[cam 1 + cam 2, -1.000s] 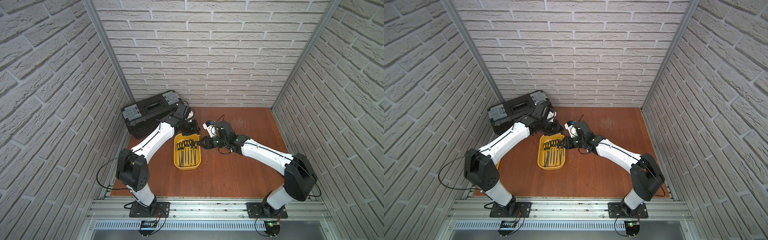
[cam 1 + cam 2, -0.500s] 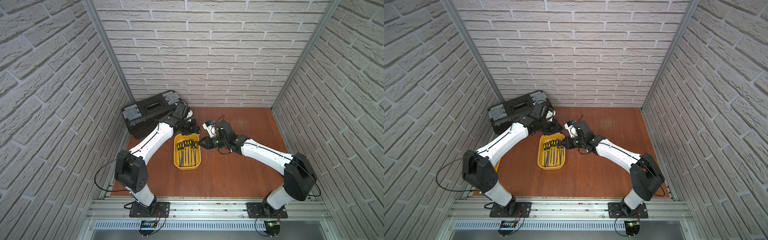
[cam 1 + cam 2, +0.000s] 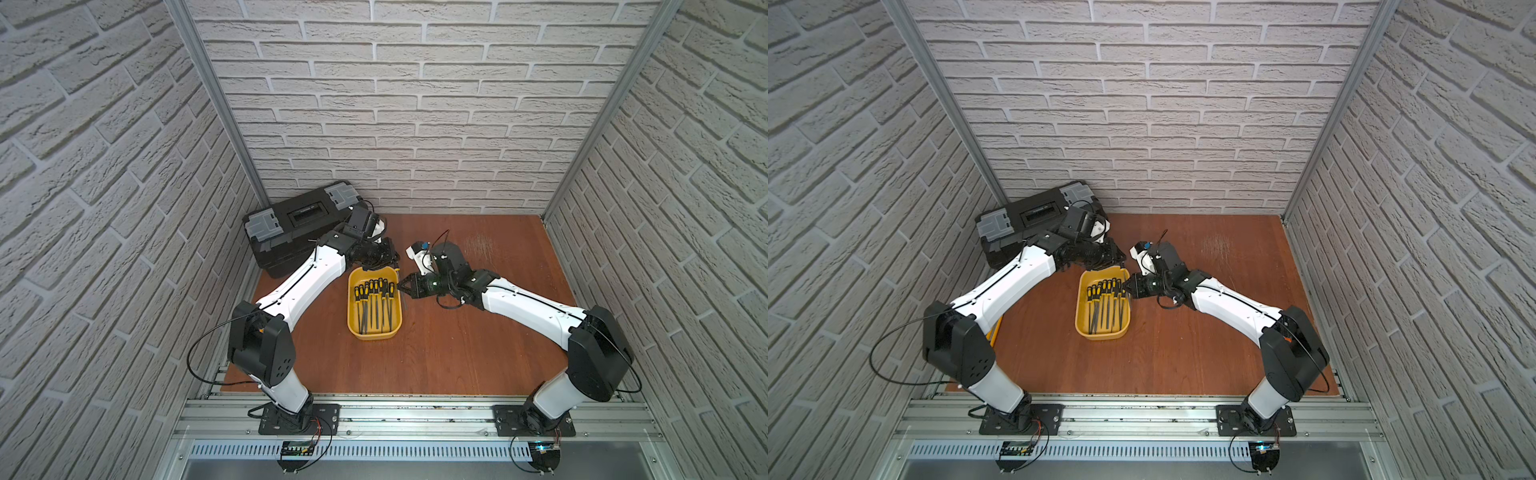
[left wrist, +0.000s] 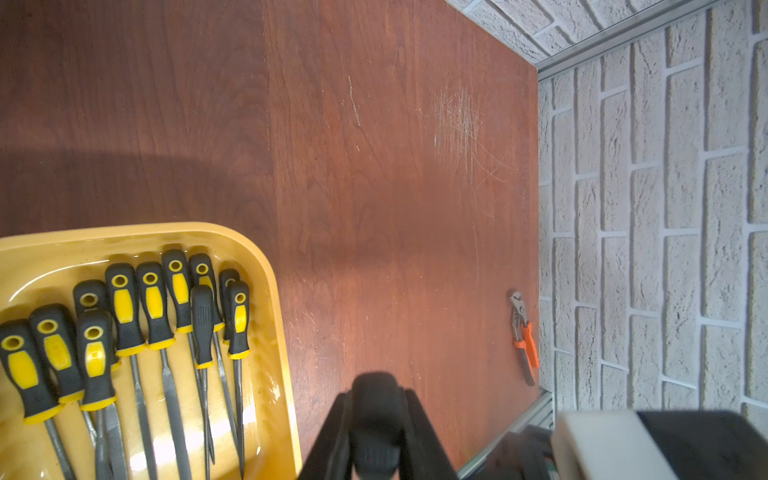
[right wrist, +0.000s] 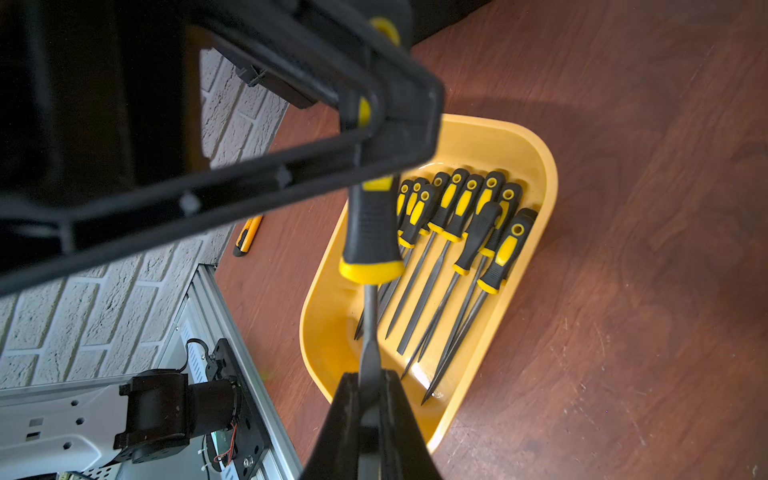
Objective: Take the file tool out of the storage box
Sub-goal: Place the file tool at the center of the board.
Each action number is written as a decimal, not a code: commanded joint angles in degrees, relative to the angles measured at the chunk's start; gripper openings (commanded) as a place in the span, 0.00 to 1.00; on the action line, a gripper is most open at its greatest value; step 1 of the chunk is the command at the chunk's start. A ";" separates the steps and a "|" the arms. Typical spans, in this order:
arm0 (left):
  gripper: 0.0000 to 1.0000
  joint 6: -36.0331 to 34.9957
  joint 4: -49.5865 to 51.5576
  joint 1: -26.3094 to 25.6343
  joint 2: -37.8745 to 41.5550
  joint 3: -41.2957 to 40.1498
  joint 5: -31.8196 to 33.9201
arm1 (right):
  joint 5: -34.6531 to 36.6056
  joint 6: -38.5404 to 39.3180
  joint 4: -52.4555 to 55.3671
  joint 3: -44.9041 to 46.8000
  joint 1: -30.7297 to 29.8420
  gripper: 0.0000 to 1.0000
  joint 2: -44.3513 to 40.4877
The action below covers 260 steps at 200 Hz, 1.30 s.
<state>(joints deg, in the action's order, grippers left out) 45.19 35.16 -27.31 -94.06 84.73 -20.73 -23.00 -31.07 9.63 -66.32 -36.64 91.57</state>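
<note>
The yellow storage box [image 3: 374,334] [image 3: 1100,334] sits mid-table and holds several black-and-yellow files [image 4: 153,307] [image 5: 453,216]. One file tool [image 5: 370,232] hangs above the box's far right corner, outside the pile. My left gripper [image 3: 390,262] [image 4: 376,399] is shut on the top of its handle. My right gripper [image 3: 402,286] [image 5: 370,386] is shut on its grey blade lower down. Both grippers meet beside the box rim [image 5: 548,174] [image 4: 286,332].
A black toolbox [image 3: 299,220] with grey latches stands at the back left, just behind the left wrist. Orange-handled pliers [image 4: 524,336] lie by the right wall. A yellow utility knife [image 5: 248,235] lies near the left wall. Brick walls enclose three sides.
My right gripper has closed its jaws onto the file's blade. The left gripper still holds the handle and both arms have barely shifted.
</note>
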 commanded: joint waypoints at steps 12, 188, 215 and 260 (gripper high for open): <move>0.29 0.07 -1.80 0.59 1.34 -1.13 -0.51 | -0.97 1.13 -1.44 -0.63 -0.45 0.10 -0.95; 0.68 -3.59 3.17 5.86 5.60 -0.52 1.34 | 9.20 7.83 13.36 -2.48 2.31 0.10 -4.61; 0.68 -4.57 4.28 6.11 5.86 -0.61 1.84 | 13.48 9.12 18.10 -2.23 4.09 0.10 -5.65; 0.70 -5.62 5.35 6.11 6.17 -1.67 2.71 | 25.76 11.19 26.41 -2.40 6.20 0.10 -5.96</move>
<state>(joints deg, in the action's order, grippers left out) 41.30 39.51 -21.41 -89.52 84.25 -19.11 -6.31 -22.02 30.15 -67.40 -31.31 87.29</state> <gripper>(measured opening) 0.692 0.113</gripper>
